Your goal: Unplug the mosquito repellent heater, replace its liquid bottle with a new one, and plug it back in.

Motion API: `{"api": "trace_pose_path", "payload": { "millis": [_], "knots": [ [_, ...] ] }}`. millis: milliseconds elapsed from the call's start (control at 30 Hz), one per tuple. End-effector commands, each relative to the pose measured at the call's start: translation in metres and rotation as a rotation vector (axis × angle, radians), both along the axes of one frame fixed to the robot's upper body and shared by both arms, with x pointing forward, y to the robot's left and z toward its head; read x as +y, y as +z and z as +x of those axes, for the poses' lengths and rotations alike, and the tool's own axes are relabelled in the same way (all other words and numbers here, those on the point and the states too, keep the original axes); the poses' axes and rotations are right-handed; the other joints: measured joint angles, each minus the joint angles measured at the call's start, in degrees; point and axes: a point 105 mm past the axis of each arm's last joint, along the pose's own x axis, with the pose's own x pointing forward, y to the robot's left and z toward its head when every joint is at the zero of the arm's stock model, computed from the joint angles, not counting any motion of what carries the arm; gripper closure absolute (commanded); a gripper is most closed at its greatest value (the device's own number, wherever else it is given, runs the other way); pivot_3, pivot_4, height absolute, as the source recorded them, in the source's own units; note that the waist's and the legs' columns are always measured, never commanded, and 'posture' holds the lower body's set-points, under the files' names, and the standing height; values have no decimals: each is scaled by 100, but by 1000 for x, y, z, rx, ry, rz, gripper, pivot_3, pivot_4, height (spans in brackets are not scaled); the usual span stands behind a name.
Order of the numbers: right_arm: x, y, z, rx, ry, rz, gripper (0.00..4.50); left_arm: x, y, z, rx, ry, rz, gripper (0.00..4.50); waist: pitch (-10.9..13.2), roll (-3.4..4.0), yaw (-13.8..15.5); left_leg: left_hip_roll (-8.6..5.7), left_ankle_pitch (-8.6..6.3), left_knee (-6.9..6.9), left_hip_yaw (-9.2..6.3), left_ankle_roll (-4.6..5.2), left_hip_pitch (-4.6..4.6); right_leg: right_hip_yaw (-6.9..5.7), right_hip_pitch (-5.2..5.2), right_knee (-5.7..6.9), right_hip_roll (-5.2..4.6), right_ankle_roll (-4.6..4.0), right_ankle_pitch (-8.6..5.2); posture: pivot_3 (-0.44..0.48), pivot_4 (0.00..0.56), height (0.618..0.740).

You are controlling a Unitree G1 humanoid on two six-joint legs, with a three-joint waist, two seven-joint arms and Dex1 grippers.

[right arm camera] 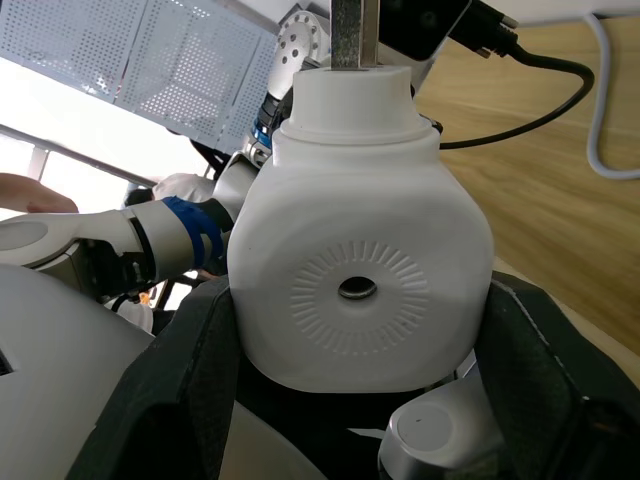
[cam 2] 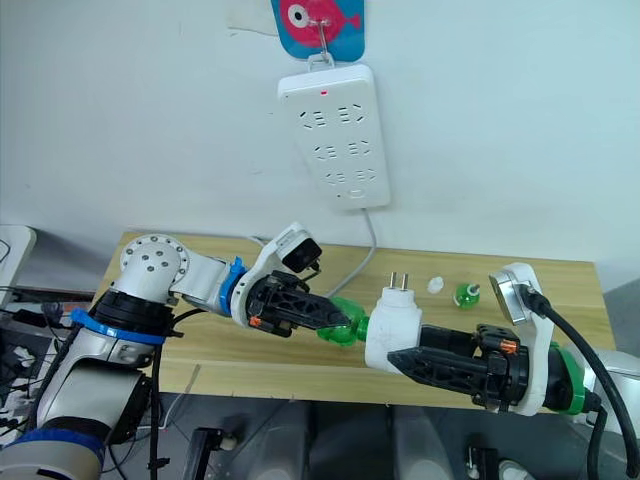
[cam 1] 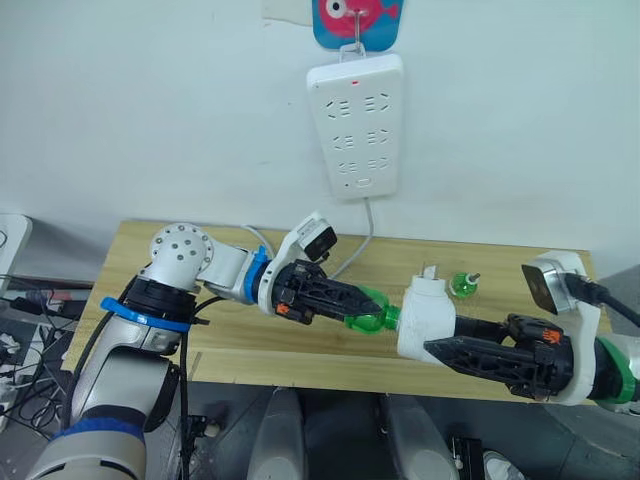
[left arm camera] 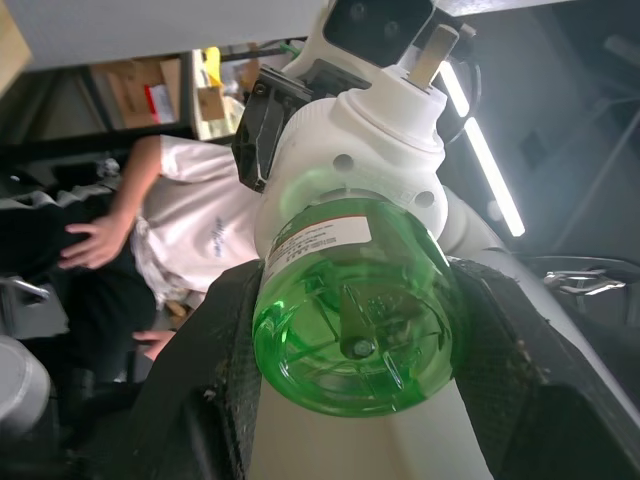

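Note:
The mosquito repellent heater [cam 1: 425, 318], a white rounded unit with two prongs pointing up, hangs high above the table's front right part. My right gripper [cam 1: 432, 338] is shut on it; the right wrist view shows its round vent hole [right arm camera: 357, 289] between the black fingers. A green liquid bottle [cam 1: 370, 312] lies level with its neck in the heater's base, and my left gripper [cam 1: 356, 306] is shut on that bottle [left arm camera: 350, 320]. Another small green bottle [cam 1: 461, 285] stands on the table behind the heater, with a small white cap [cam 2: 436, 285] beside it.
A long white power strip [cam 1: 357, 125] hangs on the wall above the wooden table [cam 1: 230, 340], its cord [cam 1: 362, 240] trailing down to the tabletop. A person in a white shirt [left arm camera: 190, 220] sits in the left wrist view's background.

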Motion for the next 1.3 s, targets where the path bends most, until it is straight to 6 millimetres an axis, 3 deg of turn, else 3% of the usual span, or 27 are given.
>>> {"api": "trace_pose_path", "payload": {
  "millis": [33,667,733,967,1167,1300],
  "knots": [
    [8,8,-5,-28,24,37,1521,-8,-1,1,-54,33,-4,2241,0,0,3,-1,0,0,0,0,-1,0,0,0,-1,0,0,24,367,740],
    [25,13,-10,-81,67,12,1521,-3,-4,-16,-18,-56,-11,2241,-1,1,0,-2,1,0,1,-2,-1,-1,0,0,-4,0,0,20,340,740],
    [26,15,-10,-89,68,29,1521,-7,-3,-13,-84,-18,-19,2241,-1,1,2,-4,1,1,1,-2,-2,-1,0,0,-6,0,0,20,340,740],
    [26,16,-12,-64,27,143,1521,-22,10,-8,-637,108,-203,2241,-3,1,21,-4,13,-2,9,-23,-2,1,-1,-3,-13,0,0,28,331,740],
    [21,15,-14,-41,53,178,1521,-17,5,-25,-1084,-12,-422,2241,-3,2,50,-6,13,-7,16,-23,-1,5,0,-9,-16,-1,1,32,341,740],
    [12,12,-15,-17,74,168,1521,-14,-3,-15,-1319,-9,-503,2241,-3,2,120,-6,11,-4,16,-19,-3,6,0,-8,-17,-1,1,32,346,740]
  ]
}}
